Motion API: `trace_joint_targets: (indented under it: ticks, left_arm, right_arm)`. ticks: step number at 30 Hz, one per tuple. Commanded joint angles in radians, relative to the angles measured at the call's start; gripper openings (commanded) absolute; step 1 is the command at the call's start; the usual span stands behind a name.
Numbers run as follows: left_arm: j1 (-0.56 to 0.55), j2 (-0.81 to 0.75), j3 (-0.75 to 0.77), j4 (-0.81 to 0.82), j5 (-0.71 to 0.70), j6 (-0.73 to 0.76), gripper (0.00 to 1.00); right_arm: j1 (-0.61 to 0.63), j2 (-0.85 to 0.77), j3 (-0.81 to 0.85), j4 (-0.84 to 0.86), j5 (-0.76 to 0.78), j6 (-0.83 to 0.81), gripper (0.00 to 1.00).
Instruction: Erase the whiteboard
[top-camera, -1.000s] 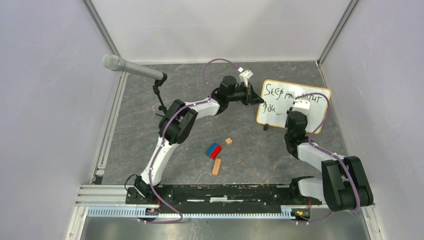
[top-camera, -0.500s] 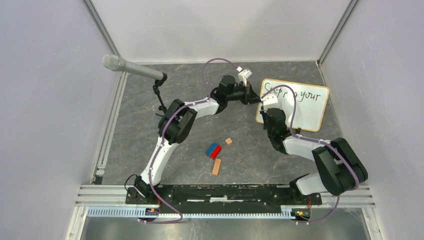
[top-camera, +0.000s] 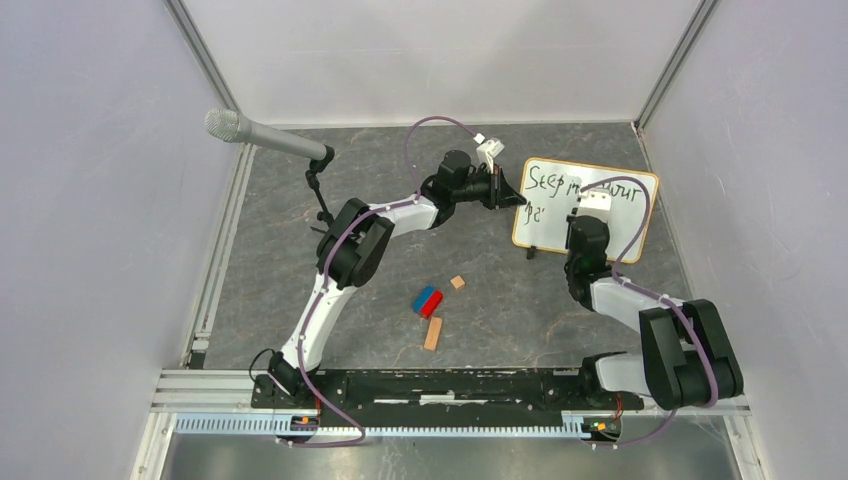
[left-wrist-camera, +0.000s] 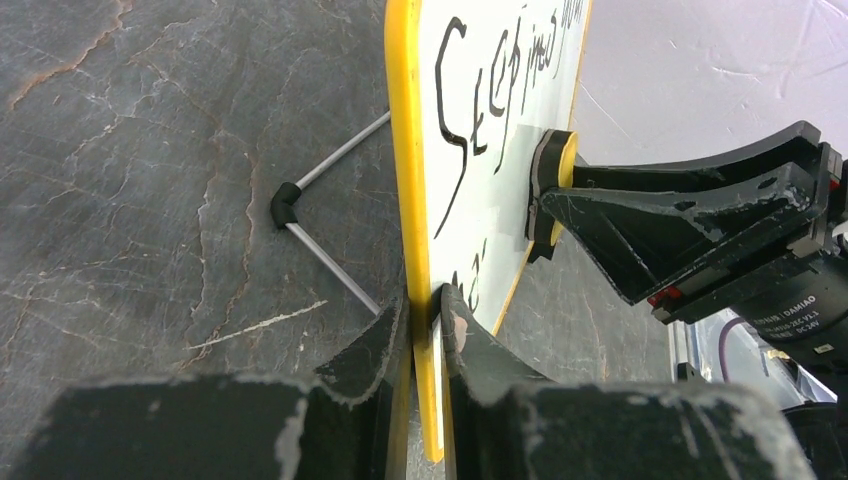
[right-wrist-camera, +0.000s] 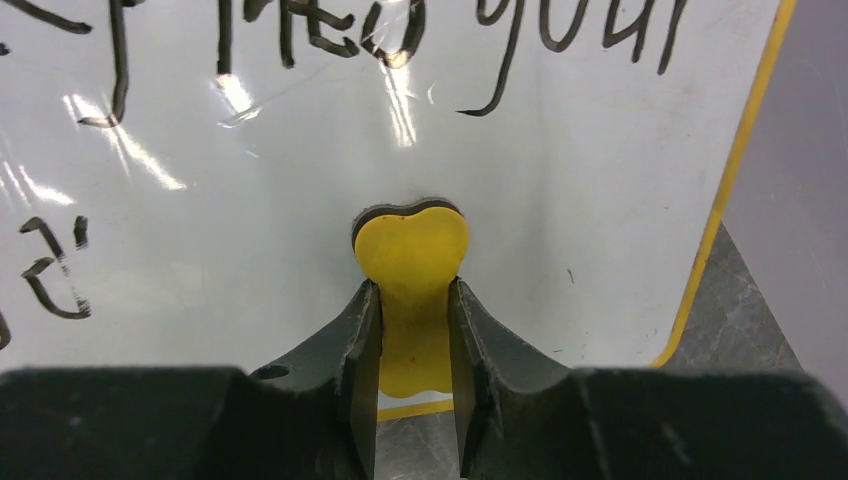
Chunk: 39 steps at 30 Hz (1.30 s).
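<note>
The whiteboard (top-camera: 549, 232) stands tilted on its wire stand at the back right, yellow-framed, with dark handwriting along its top and a few strokes at lower left. My left gripper (top-camera: 515, 195) is shut on the board's left edge; in the left wrist view the fingers (left-wrist-camera: 425, 300) pinch the yellow frame of the whiteboard (left-wrist-camera: 480, 200). My right gripper (right-wrist-camera: 412, 290) is shut on a yellow eraser (right-wrist-camera: 412, 245), whose dark pad presses flat on the whiteboard (right-wrist-camera: 250, 230) below the writing. From the left wrist, the eraser (left-wrist-camera: 553, 165) touches the board's face. In the top view the right gripper (top-camera: 588, 205) covers the board's middle.
A microphone (top-camera: 262, 137) on a small stand reaches in from the back left. A blue and red block (top-camera: 428, 300) and two small wooden blocks (top-camera: 457, 282) (top-camera: 433, 333) lie mid-table. The board's wire stand leg (left-wrist-camera: 320, 215) rests on the table behind it.
The right gripper swept left across the board with the eraser, then back toward its middle. Less of the lower line of writing shows now. The left gripper has not moved.
</note>
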<state>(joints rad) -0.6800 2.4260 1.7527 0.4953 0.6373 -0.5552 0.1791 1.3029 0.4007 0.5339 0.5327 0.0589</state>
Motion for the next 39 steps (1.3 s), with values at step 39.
trace_joint_targets:
  ticks: [39]
  left_arm:
    - [-0.022,-0.041,0.025,-0.103,-0.008,0.124,0.02]
  right_arm:
    - [0.092,0.198,0.285,-0.209,-0.409,-0.181,0.07]
